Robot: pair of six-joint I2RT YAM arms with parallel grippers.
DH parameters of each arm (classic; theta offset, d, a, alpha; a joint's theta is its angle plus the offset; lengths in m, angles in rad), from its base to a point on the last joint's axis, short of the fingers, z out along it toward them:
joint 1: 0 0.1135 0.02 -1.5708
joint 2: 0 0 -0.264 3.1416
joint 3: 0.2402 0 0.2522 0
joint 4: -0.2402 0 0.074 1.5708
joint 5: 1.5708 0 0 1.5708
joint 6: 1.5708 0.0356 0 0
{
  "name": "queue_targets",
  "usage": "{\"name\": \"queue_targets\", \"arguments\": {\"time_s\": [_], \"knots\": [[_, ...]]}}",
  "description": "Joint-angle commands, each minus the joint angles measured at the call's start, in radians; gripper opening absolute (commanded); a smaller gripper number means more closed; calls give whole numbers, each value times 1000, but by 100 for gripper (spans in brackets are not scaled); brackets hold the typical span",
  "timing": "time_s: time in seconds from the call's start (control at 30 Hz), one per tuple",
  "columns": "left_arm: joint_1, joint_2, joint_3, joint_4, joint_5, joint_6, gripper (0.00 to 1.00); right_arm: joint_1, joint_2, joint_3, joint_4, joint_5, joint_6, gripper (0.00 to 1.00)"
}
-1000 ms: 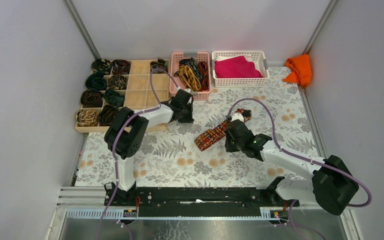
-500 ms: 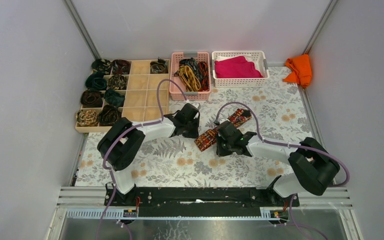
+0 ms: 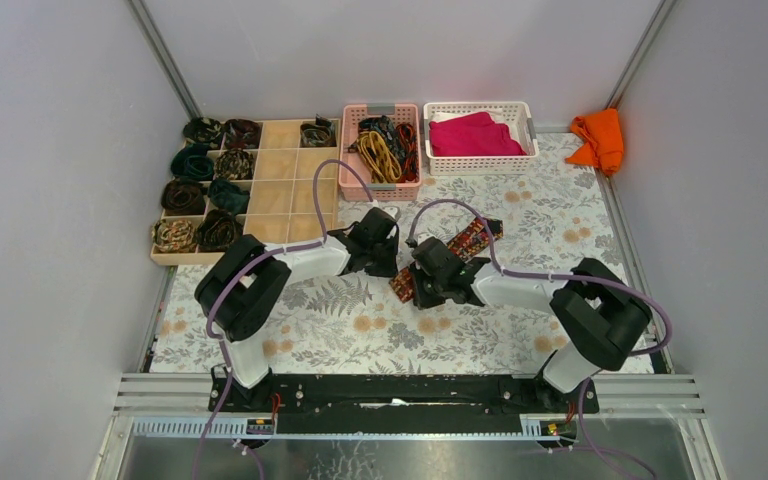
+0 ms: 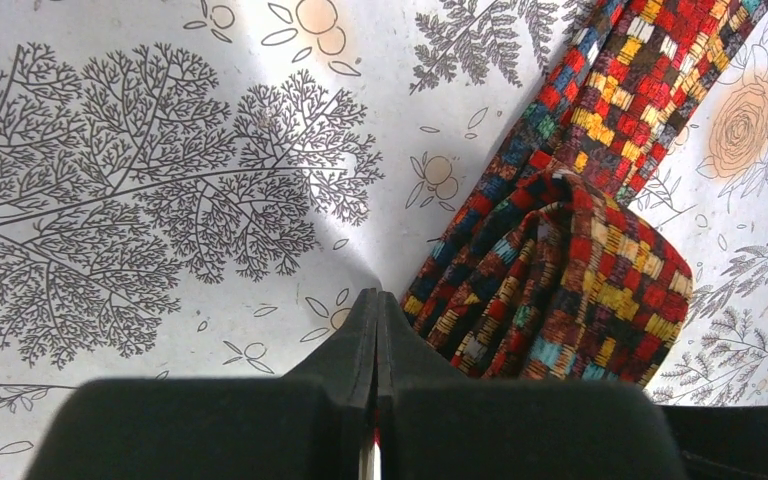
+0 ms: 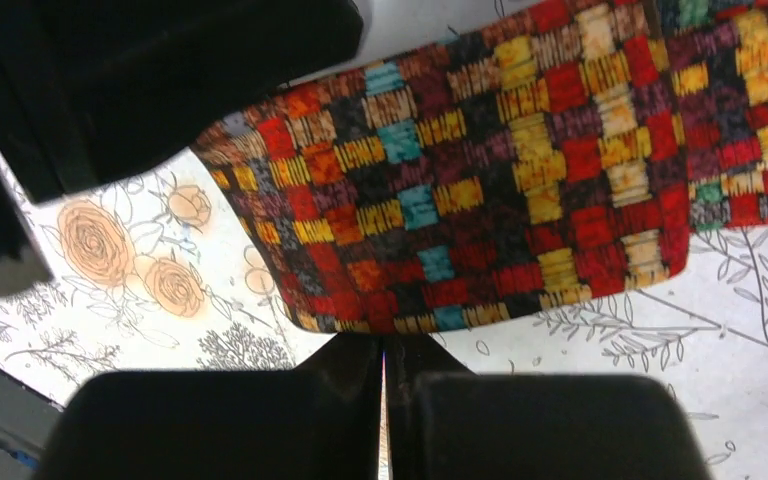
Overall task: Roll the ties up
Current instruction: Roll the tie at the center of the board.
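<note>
A red-orange-and-dark patterned tie [image 3: 467, 241] lies diagonally on the floral tablecloth, its folded near end low left. In the left wrist view that folded end [image 4: 560, 290] sits just right of my left gripper [image 4: 377, 296], which is shut with its tip beside the tie's edge. In the right wrist view the tie's end [image 5: 480, 170] lies just ahead of my right gripper [image 5: 383, 340], which is shut with its tip at the tie's border. From above, the left gripper [image 3: 393, 260] and right gripper [image 3: 416, 283] flank the tie's near end.
A wooden compartment tray [image 3: 285, 165] at the back left holds several rolled ties [image 3: 192, 162]. A pink basket [image 3: 380, 108] holds loose ties [image 3: 385, 148]. A white basket [image 3: 480, 106] holds a magenta cloth [image 3: 472, 135]. An orange cloth [image 3: 600, 138] lies in the back right corner.
My right gripper has slid left along the tie to its near end. My left gripper moved level from beside the tray to the tie's near end, then held still.
</note>
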Motion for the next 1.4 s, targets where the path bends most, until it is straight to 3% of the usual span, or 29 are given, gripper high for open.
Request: {"name": "queue_targets", "arguments": {"time_s": [0.0, 0.37, 0.6, 0.77, 0.97, 1.2, 1.3, 1.37], "knots": [[1, 16, -25, 32, 13, 22, 0, 7, 36, 67, 30, 15, -14, 0], [1, 25, -21, 16, -20, 56, 0, 5, 51, 92, 20, 38, -30, 0], [67, 23, 49, -87, -270, 9, 0, 6, -58, 34, -82, 130, -39, 2], [102, -79, 54, -127, -379, -7, 1, 9, -201, 46, -205, 211, -76, 8], [101, -276, -58, -121, -403, -38, 1, 80, -241, 156, -335, 334, -161, 21], [102, -510, -202, -103, -428, -81, 1, 176, -121, 295, -374, 432, -261, 40], [102, -578, -232, -111, -446, -83, 1, 198, -73, 331, -360, 451, -300, 55], [102, -607, -240, -114, -447, -79, 2, 207, -38, 353, -359, 445, -319, 57]]}}
